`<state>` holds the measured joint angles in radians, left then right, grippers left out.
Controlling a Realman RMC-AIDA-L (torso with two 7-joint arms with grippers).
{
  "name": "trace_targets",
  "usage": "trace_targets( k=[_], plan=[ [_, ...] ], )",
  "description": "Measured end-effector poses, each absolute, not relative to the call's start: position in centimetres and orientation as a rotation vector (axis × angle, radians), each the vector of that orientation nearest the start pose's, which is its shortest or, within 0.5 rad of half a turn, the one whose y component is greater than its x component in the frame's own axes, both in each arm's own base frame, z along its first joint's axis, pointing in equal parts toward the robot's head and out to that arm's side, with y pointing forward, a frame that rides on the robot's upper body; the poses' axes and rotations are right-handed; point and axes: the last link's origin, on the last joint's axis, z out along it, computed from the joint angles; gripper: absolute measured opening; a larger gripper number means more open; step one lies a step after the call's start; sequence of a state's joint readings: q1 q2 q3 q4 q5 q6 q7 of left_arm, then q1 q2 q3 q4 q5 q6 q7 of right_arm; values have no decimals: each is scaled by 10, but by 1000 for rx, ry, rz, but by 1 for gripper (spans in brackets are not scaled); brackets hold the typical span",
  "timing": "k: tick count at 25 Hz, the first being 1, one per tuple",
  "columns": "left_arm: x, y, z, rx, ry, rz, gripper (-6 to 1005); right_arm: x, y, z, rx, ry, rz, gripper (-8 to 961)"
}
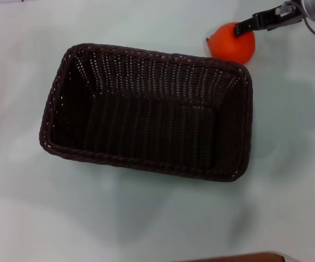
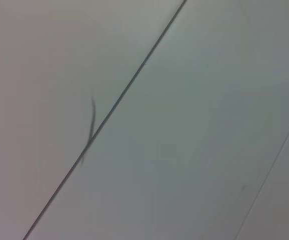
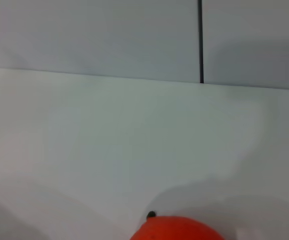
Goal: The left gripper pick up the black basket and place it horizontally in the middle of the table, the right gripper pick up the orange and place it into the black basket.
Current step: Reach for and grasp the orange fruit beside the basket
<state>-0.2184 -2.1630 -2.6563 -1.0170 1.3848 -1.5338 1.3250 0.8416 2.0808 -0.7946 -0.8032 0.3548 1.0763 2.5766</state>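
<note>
basket (image 1: pixel 146 125): very dark brown-black all over, woven in fine rows, with a braided rim; a few pale glints along the left edge of the frame's centre.
orange (image 1: pixel 232 42): bright orange-red, upper right of the frame; a tiny dark stem shows in the right wrist view.
bench (image 1: pixel 157 218): plain pale white with a greenish tint, no pattern.
right claw (image 1: pixel 239 30): black, with a silver-grey body and a blue glow at the top right corner.
</note>
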Motion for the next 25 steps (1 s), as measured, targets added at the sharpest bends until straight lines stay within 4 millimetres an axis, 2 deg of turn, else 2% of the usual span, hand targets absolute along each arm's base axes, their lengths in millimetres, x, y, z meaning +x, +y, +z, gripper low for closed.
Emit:
trace_targets(
  k=[3, 6, 12, 17, 25],
  plan=[
    [-294, 288, 135, -1805, -915, -1386, 902, 244, 447, 18, 1557, 2463, 1026, 944],
    [-295, 288, 134, -1799, -913, -1394, 902, 242, 448, 13, 1550, 2475, 1011, 894],
    [-293, 288, 138, -1779, -890, -1417, 902, 237, 448, 4, 1533, 2511, 985, 689],
    [-293, 287, 138, -1784, -884, -1418, 902, 237, 446, 2, 1550, 2522, 971, 450],
    [-295, 282, 137, -1794, -846, -1397, 902, 223, 446, 17, 1555, 2596, 976, 297]
  ],
)
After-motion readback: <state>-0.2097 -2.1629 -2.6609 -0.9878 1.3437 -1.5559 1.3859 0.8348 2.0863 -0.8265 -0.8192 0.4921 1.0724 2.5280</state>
